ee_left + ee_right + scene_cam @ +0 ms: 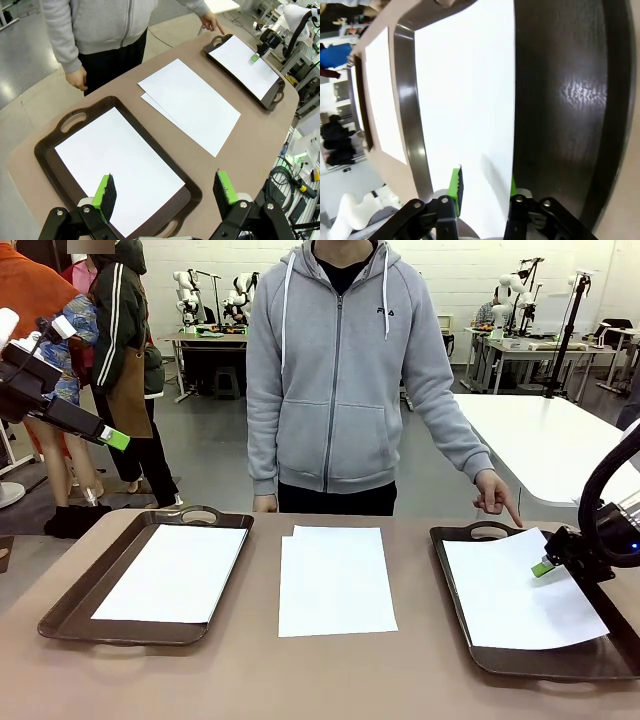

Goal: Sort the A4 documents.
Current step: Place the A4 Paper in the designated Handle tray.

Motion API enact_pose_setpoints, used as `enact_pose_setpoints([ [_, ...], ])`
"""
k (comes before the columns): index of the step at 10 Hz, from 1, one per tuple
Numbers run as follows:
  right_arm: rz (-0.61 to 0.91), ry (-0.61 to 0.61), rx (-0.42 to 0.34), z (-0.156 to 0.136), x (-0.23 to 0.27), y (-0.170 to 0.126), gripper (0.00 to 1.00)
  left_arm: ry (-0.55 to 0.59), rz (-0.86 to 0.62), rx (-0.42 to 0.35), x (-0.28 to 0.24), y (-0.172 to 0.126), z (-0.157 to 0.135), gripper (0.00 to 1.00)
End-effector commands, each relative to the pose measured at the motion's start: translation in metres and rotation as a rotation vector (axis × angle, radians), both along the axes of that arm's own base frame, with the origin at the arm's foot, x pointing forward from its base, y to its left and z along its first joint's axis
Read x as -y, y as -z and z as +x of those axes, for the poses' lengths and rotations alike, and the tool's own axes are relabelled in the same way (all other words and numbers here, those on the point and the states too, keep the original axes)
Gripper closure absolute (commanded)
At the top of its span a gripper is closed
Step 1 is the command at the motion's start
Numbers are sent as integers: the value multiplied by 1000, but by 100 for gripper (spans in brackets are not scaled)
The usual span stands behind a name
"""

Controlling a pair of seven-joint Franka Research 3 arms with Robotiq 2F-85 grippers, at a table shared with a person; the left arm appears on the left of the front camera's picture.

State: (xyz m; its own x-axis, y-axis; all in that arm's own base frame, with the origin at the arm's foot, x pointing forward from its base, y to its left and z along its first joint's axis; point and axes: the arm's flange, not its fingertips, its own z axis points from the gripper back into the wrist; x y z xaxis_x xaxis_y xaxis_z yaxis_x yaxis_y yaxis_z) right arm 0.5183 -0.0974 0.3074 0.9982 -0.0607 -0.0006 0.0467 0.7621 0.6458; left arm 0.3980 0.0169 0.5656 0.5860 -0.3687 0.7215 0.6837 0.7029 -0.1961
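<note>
1. Right-tray sheet (515, 590), one of the A4 documents: it lies slightly bowed in the right tray (447, 575). Its long axis runs from the robot's side toward the person, and bare tray floor shows along one side.
2. Right gripper (543, 566): fingers narrowly parted, with the tips low at the sheet's right-hand edge and closed on nothing. It is probably seating the sheet.
3. Middle sheets (335, 580): two overlapping sheets on the bench (300, 680) between the trays, on the same axis, apparently unsorted.
4. Left-tray sheet (175, 572): flat inside the left tray (70, 615).
5. Left gripper (165, 180): raised clear above the left tray, fingers wide and empty.
6. Person's hand (495, 495): the index finger points at the right tray's far handle.
</note>
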Motion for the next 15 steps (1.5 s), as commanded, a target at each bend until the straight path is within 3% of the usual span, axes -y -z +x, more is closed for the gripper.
enact_pose_setpoints([
  [1,-82,16,-31,-6,-2,-16,26,0,5,0,1,0,0,0],
  [2,-110,19,-32,-10,0,-24,22,0,5,0,1,0,0,0],
  [3,-125,27,-34,-13,2,-28,6,0,5,0,1,0,0,0],
  [5,-141,40,-29,-18,4,-33,0,0,5,0,1,0,0,0],
  [8,-137,40,-2,-19,0,-36,0,0,5,0,1,0,0,0],
  [15,-108,23,-18,-13,8,-36,0,0,5,0,1,0,0,0],
])
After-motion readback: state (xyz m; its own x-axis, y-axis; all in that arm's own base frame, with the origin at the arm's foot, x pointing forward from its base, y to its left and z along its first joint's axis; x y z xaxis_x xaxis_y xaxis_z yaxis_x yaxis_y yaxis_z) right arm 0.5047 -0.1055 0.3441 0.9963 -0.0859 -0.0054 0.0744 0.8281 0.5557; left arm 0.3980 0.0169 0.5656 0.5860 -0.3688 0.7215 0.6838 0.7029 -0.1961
